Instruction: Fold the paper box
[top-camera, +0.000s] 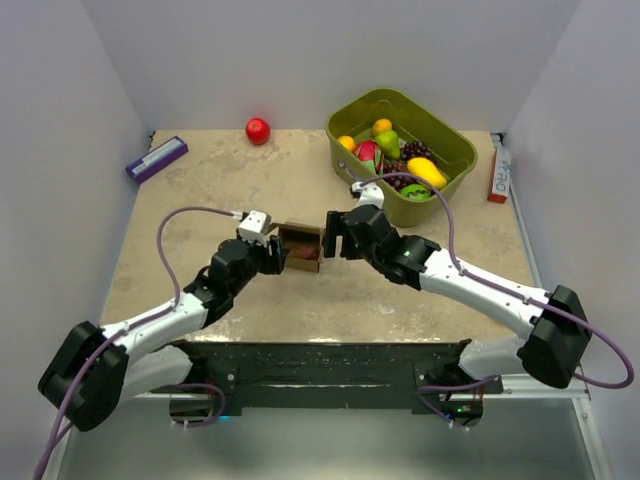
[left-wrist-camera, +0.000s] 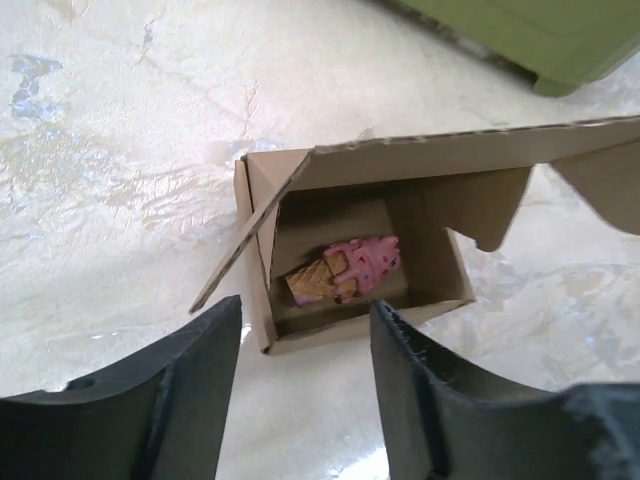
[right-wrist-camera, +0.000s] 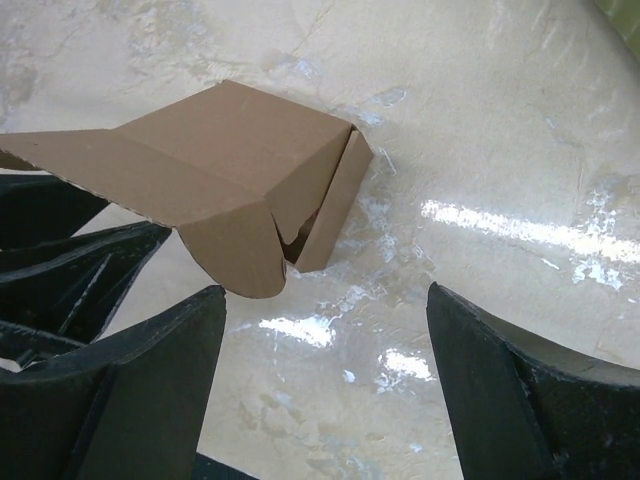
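The paper box (top-camera: 300, 246) is a small brown cardboard cube standing mid-table between my two grippers. In the left wrist view the paper box (left-wrist-camera: 420, 225) shows its open side, lid flap raised and one side flap swung out, with a pink ice-cream toy (left-wrist-camera: 345, 272) inside. My left gripper (left-wrist-camera: 305, 345) is open just short of the box's near edge, nothing between its fingers. My right gripper (right-wrist-camera: 325, 325) is open on the other side, the tabbed lid flap (right-wrist-camera: 235, 245) hanging near its left finger. Neither gripper touches the box.
A green bin (top-camera: 462, 150) of toy fruit stands at the back right, its corner (left-wrist-camera: 540, 40) close behind the box. A red apple (top-camera: 258, 130) lies at the back, a purple-and-white flat box (top-camera: 157, 158) at back left, a red-and-white slim box (top-camera: 497, 172) at the right edge.
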